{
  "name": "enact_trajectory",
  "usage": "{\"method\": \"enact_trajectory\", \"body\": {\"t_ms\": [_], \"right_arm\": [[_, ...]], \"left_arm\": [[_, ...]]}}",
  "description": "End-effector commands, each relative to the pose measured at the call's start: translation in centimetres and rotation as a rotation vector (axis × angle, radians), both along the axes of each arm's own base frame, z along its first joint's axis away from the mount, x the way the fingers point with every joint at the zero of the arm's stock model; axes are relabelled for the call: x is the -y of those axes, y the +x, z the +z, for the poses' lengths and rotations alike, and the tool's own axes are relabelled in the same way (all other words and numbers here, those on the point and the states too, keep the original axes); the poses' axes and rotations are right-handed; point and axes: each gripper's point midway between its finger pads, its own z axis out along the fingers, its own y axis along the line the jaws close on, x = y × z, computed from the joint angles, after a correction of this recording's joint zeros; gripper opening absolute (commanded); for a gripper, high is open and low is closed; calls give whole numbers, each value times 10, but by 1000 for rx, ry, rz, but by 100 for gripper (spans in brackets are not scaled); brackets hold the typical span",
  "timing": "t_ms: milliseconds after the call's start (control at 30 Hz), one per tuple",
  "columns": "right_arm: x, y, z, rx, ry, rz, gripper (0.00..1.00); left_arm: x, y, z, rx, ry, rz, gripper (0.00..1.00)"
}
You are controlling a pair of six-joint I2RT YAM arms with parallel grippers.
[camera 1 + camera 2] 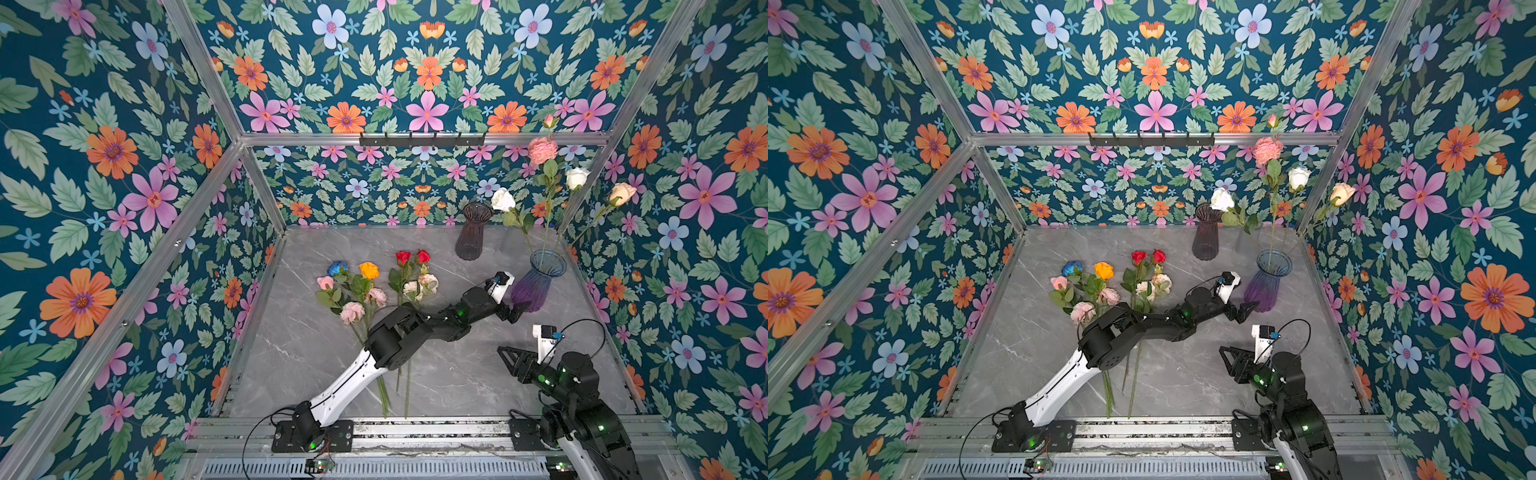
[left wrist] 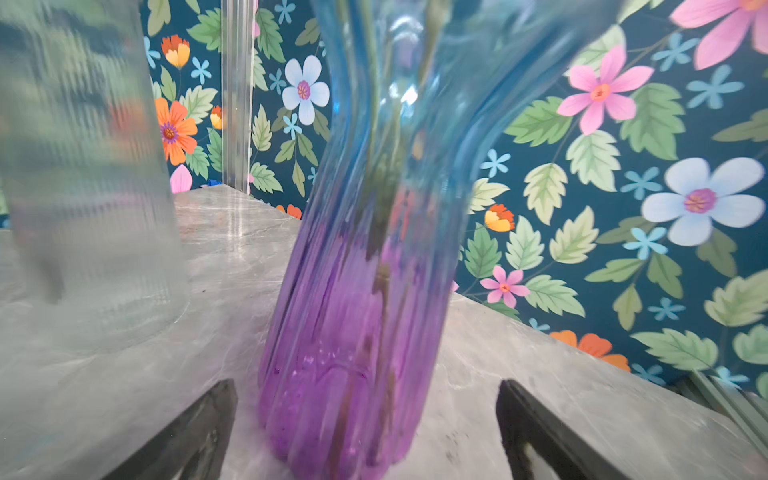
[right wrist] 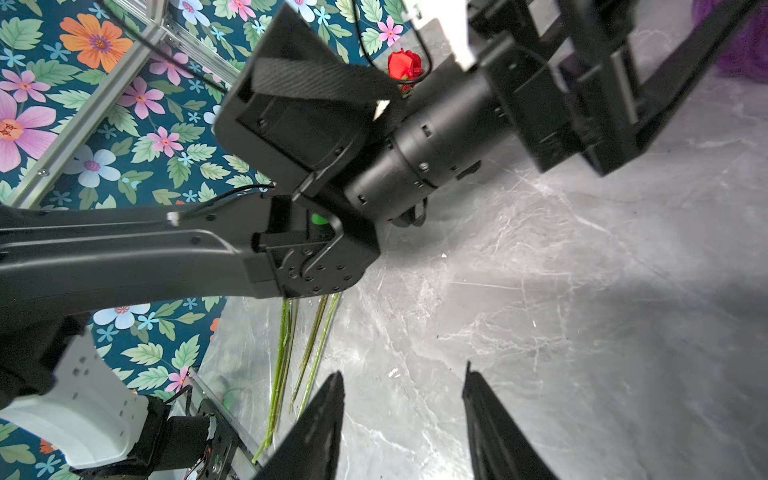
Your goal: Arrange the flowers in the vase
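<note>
The vase (image 1: 538, 286) (image 1: 1266, 282) is ribbed glass, blue at the rim and purple at the base, and stands at the right of the table. Several flowers stand in it: a pink peony (image 1: 542, 150), white roses (image 1: 577, 178) and a cream rose (image 1: 622, 193). More flowers (image 1: 365, 286) (image 1: 1096, 286) lie in a bunch mid-table, their stems partly under my left arm. My left gripper (image 1: 517, 312) (image 2: 365, 386) is open, a finger either side of the vase base (image 2: 345, 395) and clear of it. My right gripper (image 1: 503, 353) (image 3: 403, 374) is open and holds nothing above bare table.
A dark smoky vase (image 1: 471, 232) stands at the back. A clear ribbed glass vase (image 2: 83, 187) stands close beside the purple one. Green stems (image 3: 286, 353) reach the front rail (image 1: 415, 428). Metal frame posts (image 1: 582, 199) mark the corners.
</note>
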Motion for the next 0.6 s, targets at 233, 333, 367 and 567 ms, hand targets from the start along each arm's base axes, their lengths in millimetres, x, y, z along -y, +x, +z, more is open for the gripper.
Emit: {"method": "enact_trajectory", "body": {"t_ms": [233,333,367,567], "right_arm": [[3,2,1,7,-7,-20,48],[4,3,1,8,-9,-27,48],[4,3,0,5,-10,-28,48],[0,8,-3,-27,-27,-9,48]], "left_arm": [[-130,58,89,7,-145,118,94],[-149,73,96,-20,-96,162,96],[-153,76,99,-28,-79,170,96],[-187,48,114,-7,-29,183,99]]}}
